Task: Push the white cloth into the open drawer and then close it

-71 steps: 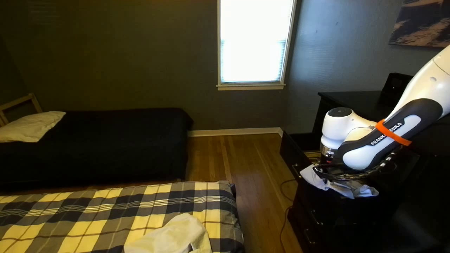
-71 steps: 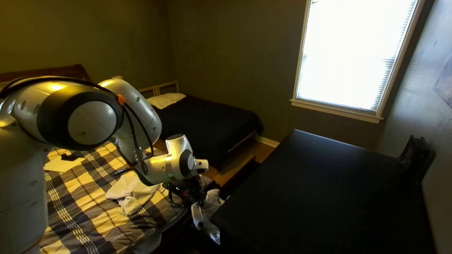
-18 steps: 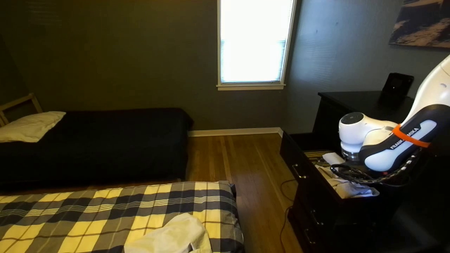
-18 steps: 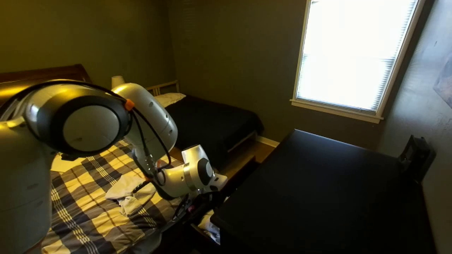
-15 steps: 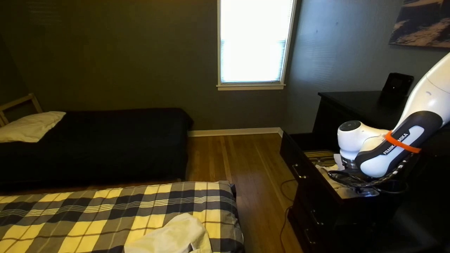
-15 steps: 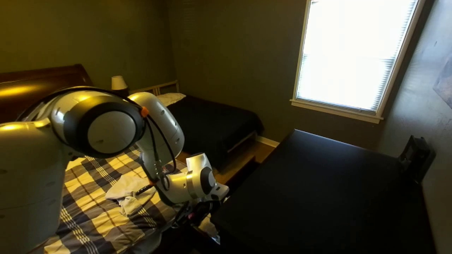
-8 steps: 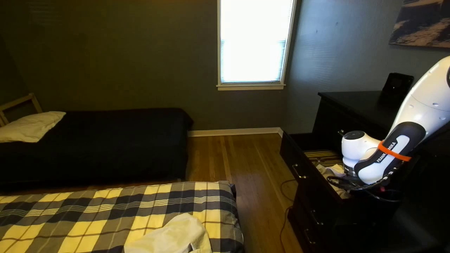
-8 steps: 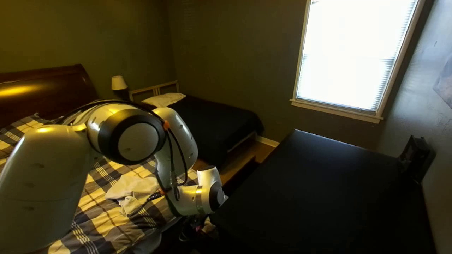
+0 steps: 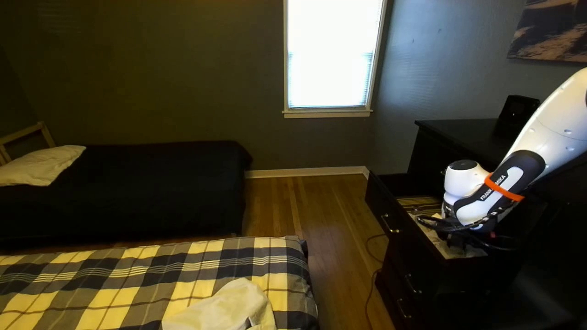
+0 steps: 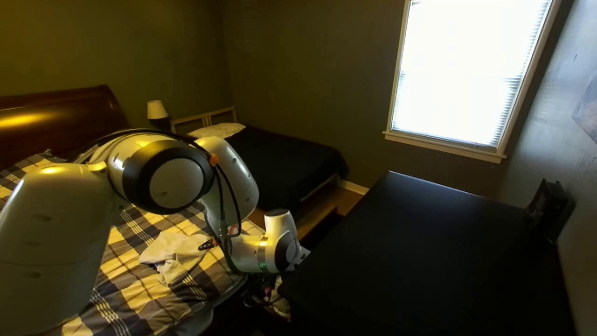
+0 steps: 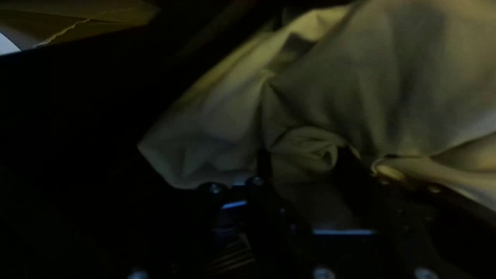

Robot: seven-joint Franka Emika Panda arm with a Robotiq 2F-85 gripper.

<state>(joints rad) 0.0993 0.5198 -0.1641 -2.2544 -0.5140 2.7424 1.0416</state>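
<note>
my gripper (image 11: pixel 305 155) has its jaws spread, w/ a fold of the white cloth (image 11: pixel 387 77) btwn 'em; cloth lies in the pulled-out drawer (image 9: pixel 412 243).

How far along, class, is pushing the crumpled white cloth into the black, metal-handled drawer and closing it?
Looks mostly done: the white cloth lies inside the black drawer, seen in an exterior view. In hand: the black two-fingered gripper is down at the cloth; whether it grips is unclear. Left: closing the drawer, which stands open.
</note>
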